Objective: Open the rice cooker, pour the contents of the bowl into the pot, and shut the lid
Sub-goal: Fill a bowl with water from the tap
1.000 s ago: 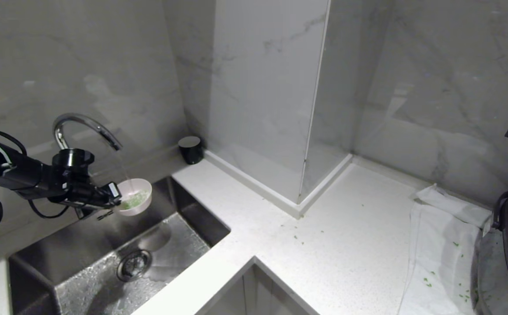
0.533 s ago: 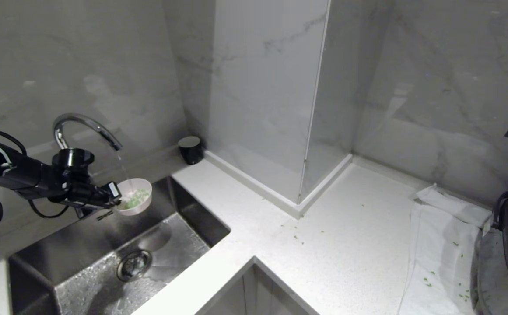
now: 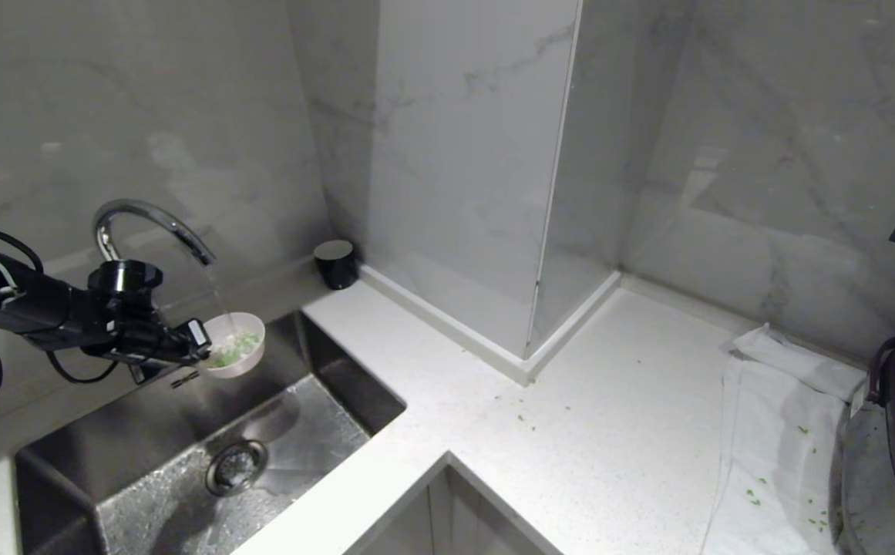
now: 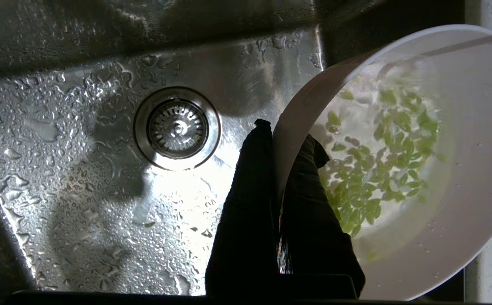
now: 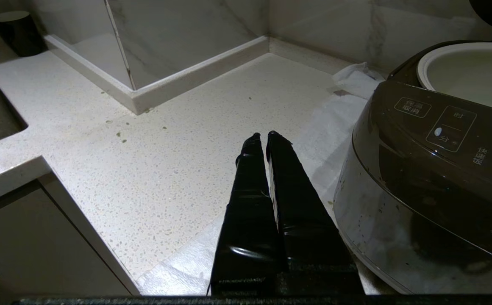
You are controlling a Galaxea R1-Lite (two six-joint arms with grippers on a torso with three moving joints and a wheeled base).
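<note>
**Bowl under the tap, cooker waiting open**

While water is running from the tap [image 3: 153, 225] in a thin stream, the left hand [image 3: 199, 348] is holding the bowl [image 3: 236, 355] over the sink [image 3: 324, 401], its fingers [image 4: 246, 203] pinching the rim, one outside and one inside. The greens [image 4: 377, 161] are lying wet in the bowl's white inside (a pool of water is sitting around them). Below, the drain [image 4: 177, 128] is showing in the sink's beaded steel floor.

The right hand [image 5: 267, 136] is hanging over the surface [image 3: 570, 432] with its two fingers pressed together on nothing, just beside the cooker [image 5: 432, 178]. The cooker is standing at the far right on a white cloth [image 3: 778, 439], well apart from the sink. Its pot [image 5: 470, 72] is lying uncovered; the lid cannot be made out for sure. Green bits are lying scattered on the cloth and on the surface. A small black cup [image 3: 335, 264] is standing in the corner behind the sink.
</note>
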